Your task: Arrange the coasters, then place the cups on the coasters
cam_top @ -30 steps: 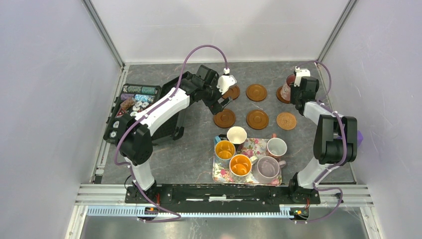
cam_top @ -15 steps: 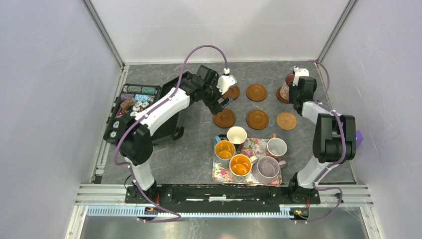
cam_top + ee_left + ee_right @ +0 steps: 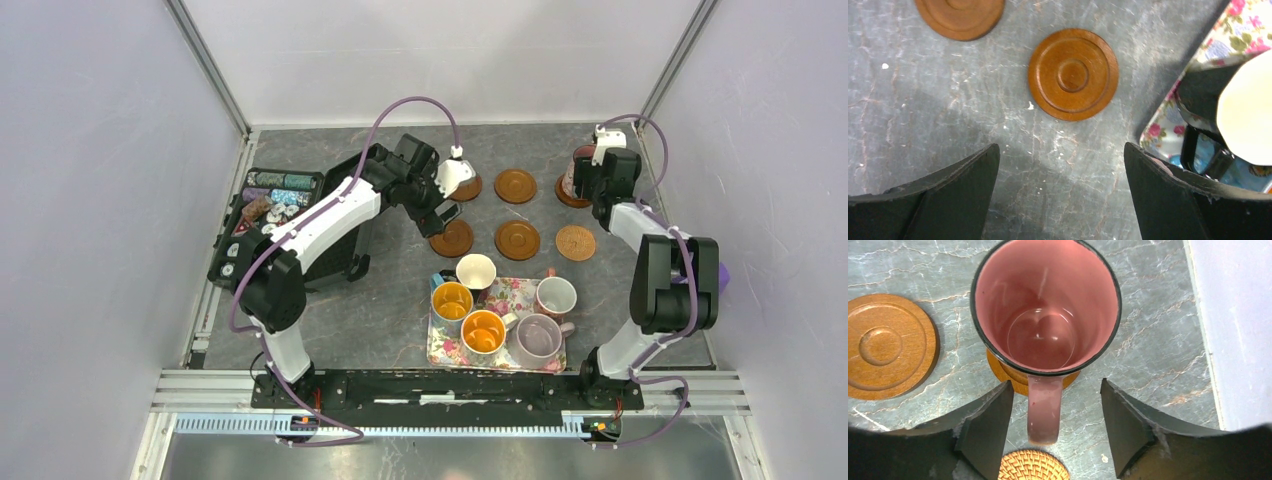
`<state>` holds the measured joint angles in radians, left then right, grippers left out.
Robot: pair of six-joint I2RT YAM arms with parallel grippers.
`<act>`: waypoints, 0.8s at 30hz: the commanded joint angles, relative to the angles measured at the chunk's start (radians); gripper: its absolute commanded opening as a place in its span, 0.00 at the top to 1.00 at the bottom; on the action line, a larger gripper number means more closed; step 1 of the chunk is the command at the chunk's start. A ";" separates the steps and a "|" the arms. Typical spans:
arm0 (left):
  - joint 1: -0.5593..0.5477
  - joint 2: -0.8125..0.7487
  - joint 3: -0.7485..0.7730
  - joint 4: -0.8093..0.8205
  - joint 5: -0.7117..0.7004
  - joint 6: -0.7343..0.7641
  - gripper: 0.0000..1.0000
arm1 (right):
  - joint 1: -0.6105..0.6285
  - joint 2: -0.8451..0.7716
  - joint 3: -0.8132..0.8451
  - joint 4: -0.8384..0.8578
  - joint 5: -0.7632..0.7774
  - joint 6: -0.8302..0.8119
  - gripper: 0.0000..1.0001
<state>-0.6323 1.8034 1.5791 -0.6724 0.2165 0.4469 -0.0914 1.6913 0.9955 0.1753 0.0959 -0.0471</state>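
Stretched far right, my right gripper [image 3: 1055, 390] straddles the handle of the glossy pink mug [image 3: 1044, 315], jaws spread clear. My left gripper [image 3: 1059, 147] gapes empty.

A dark grey, marble-veined tabletop [image 3: 390, 300] is filling the middle of the scene, taking soft light that is casting only faint shadows. Plain pale walls are closing it in: the back wall [image 3: 440, 50] beyond its far edge, and the left wall [image 3: 90, 250] and right wall [image 3: 780, 200] along its sides. Slanting metal posts [image 3: 208, 70] are rising from its far corners, and a ribbed aluminium rail [image 3: 200, 390] is running along its near edge.
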 commanded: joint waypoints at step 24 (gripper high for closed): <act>-0.070 -0.167 -0.266 -0.199 0.308 0.503 0.19 | 0.005 -0.336 -0.057 -0.242 -0.267 -0.195 0.02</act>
<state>-0.6716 1.6722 1.3293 -0.8810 0.4736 0.8257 -0.0891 1.3827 0.9417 -0.0425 -0.1425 -0.2268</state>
